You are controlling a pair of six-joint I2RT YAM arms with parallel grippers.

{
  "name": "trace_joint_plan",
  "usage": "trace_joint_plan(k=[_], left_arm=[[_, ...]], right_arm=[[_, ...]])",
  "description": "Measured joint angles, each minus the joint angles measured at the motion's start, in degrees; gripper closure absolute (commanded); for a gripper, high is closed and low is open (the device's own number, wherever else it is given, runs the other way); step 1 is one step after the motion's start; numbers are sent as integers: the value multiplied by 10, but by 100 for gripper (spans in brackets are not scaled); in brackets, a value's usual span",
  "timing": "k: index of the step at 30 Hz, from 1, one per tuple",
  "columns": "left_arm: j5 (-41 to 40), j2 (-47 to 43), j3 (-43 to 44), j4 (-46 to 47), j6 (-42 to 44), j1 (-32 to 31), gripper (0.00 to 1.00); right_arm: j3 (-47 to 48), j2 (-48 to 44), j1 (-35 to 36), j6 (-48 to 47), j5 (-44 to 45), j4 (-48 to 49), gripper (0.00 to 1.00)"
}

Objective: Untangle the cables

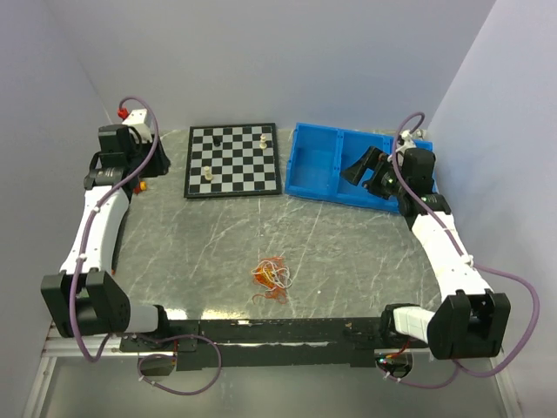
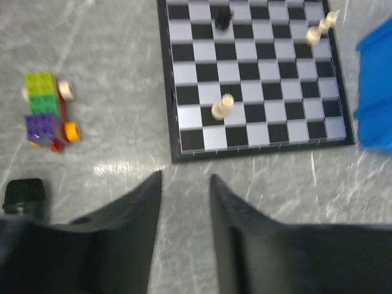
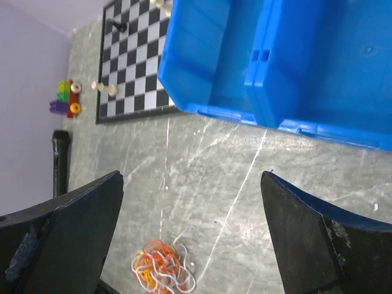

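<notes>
1. Orange, red, yellow and white cables (image 1: 271,277) lie bunched by the middle of the near edge of the table (image 1: 365,252).
2. My left gripper (image 2: 185,184) stands slightly parted, holding nothing.
3. My right gripper (image 3: 191,177) gapes wide, empty.

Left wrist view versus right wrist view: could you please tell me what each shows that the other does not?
Only the left wrist view shows the left jaws, slightly parted and empty. Only the right wrist view shows the cables, in a heap, and the right jaws, wide open. Both show the chessboard, the brick toy and the bin.
</notes>
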Motion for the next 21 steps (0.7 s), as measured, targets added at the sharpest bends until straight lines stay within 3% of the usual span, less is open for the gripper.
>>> trace_joint_plan(k=[2, 4, 11, 15, 18, 21], left_arm=[[14, 14, 0, -14, -2, 0, 37], [31, 26, 0, -23, -3, 0, 30], [73, 35, 0, -26, -7, 0, 26], [81, 35, 0, -23, -7, 0, 10], [91, 38, 0, -17, -7, 0, 1], [106, 49, 0, -15, -6, 0, 3]], right_arm=[[-2, -10, 0, 8, 11, 4, 0], [-17, -33, 0, 33, 26, 26, 0], [-68, -86, 0, 89, 38, 70, 0], [-38, -51, 1, 67, 58, 35, 0], [0, -12, 19, 44, 116, 1, 0], [41, 26, 64, 17, 194, -31, 0]])
